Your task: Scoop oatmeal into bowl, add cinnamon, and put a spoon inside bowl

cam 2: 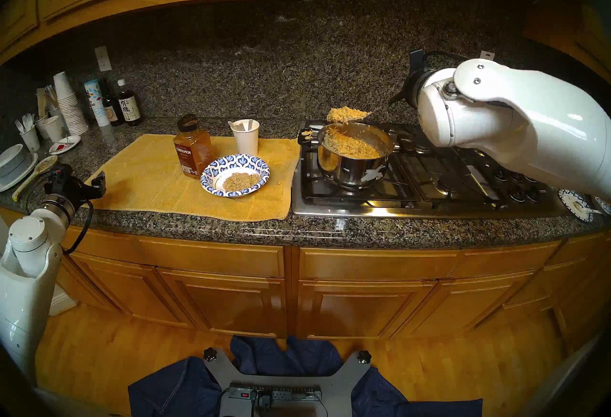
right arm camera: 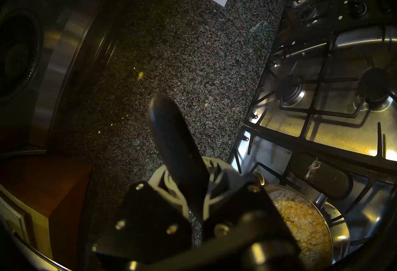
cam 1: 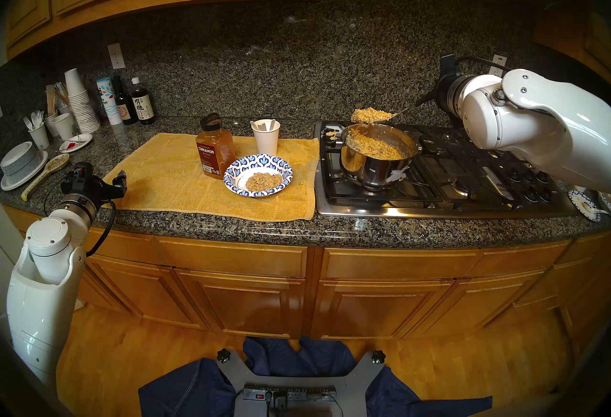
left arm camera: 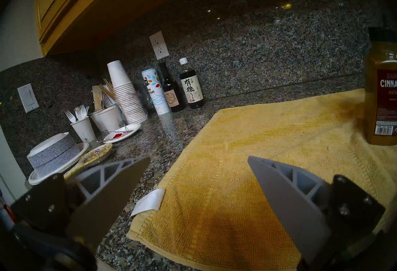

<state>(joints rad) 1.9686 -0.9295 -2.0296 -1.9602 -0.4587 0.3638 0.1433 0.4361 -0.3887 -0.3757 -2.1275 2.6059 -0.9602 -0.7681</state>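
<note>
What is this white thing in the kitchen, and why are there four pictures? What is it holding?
It is a robot with two white arms. Two pictures come from cameras on its head, looking down at the counter. The other two come from a camera on each wrist.

The right tool is shut on a serving spoon heaped with oatmeal, held over the pot on the stove. The left tool is open and holds nothing.

On the yellow towel stand the cinnamon jar, a patterned bowl with some oatmeal in it already, and a paper cup.
</note>
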